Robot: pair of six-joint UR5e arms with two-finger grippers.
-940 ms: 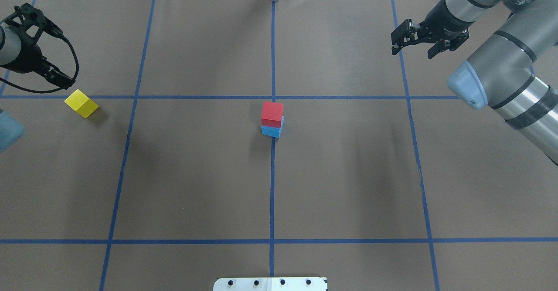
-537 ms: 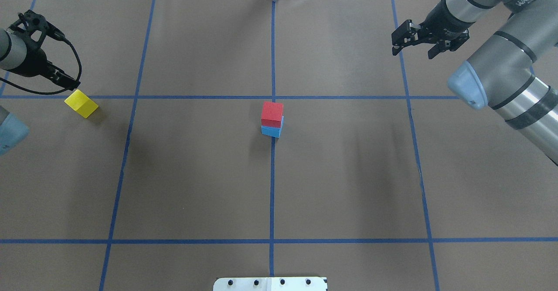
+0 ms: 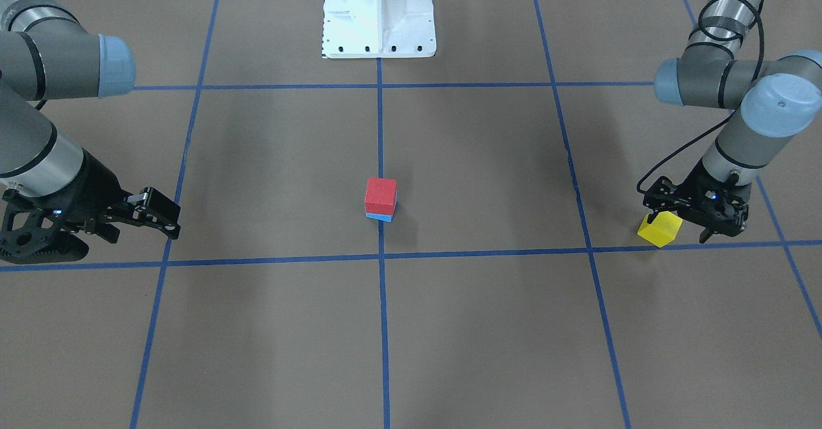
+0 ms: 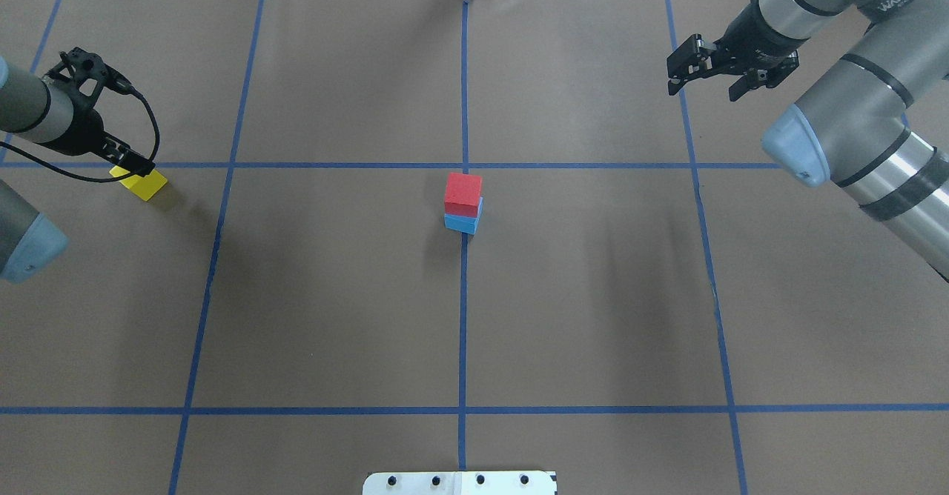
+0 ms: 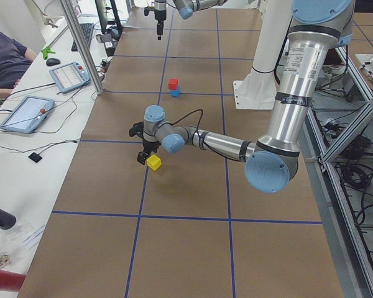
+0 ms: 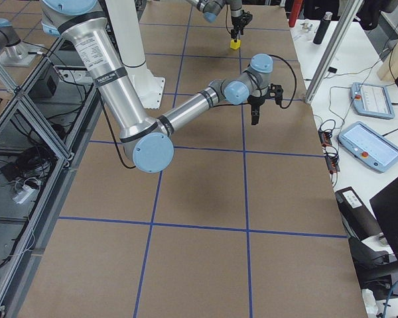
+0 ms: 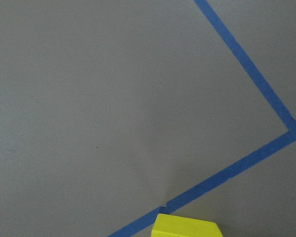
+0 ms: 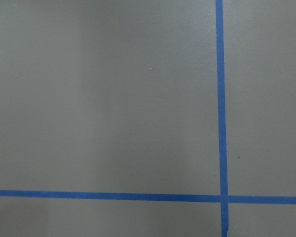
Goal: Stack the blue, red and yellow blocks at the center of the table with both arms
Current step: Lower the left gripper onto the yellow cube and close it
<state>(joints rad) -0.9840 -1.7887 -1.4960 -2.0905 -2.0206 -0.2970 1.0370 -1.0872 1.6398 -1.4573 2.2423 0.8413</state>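
Observation:
A red block point(image 4: 463, 193) sits on a blue block point(image 4: 461, 224) at the table's centre; the front view shows the same red block point(image 3: 380, 196) on the blue block point(image 3: 383, 216). A yellow block point(image 4: 144, 184) lies at the far left on a tape line. My left gripper point(image 4: 132, 163) hangs just over it, open, partly covering it from above. In the front view that gripper point(image 3: 681, 222) is beside the yellow block point(image 3: 659, 228). The left wrist view shows the block's top point(image 7: 187, 228) at its bottom edge. My right gripper point(image 4: 700, 78) is open and empty at the far right.
The white robot base point(image 3: 379, 11) stands at the table's near edge. Blue tape lines point(image 4: 464, 295) divide the brown table into a grid. A side bench with tablets point(image 5: 26, 113) and a seated person point(image 5: 6, 59) runs along the far side.
My left gripper has moved down toward the yellow block and now partly covers it. The right arm has barely moved. The red-on-blue stack is unchanged.

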